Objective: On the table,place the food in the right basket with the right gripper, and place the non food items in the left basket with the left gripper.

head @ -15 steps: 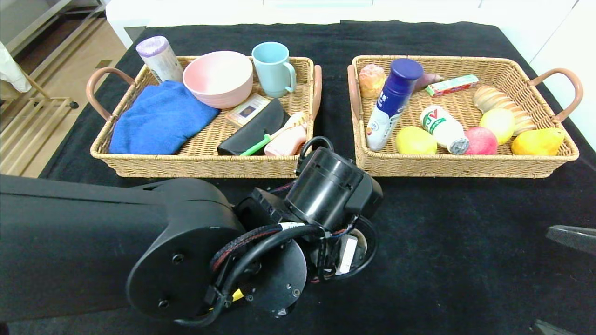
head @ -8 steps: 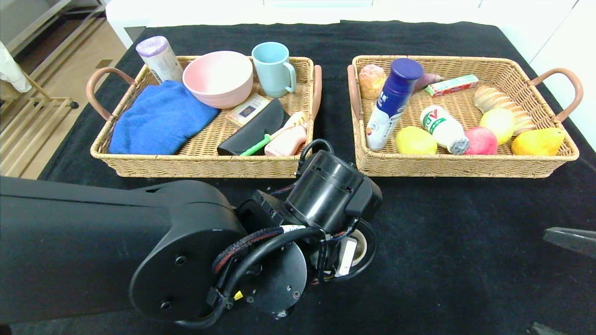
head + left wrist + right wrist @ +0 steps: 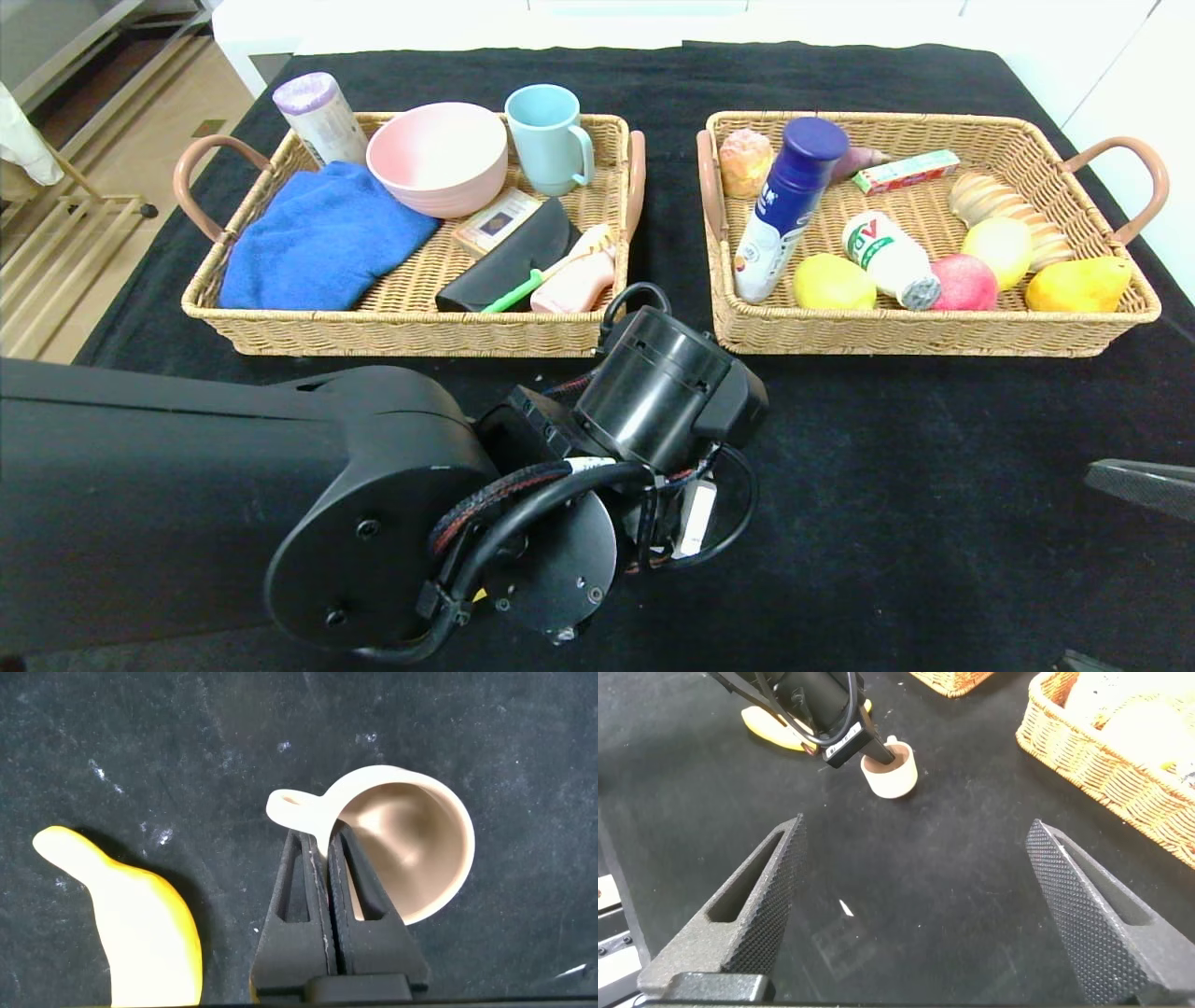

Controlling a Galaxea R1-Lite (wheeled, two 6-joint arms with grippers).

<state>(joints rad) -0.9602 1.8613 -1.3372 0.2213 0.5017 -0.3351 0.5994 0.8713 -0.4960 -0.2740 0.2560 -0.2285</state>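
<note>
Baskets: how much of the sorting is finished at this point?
Mostly done: both the left basket and right basket are full. In hand: the left gripper is shut on the cup rim. Left: a banana on the table; right gripper open, idle.

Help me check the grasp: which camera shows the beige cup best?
The left wrist view: the left gripper is shut on the beige cup rim beside its handle. The right wrist view shows it small and distant; in the head view the arm hides it.
</note>
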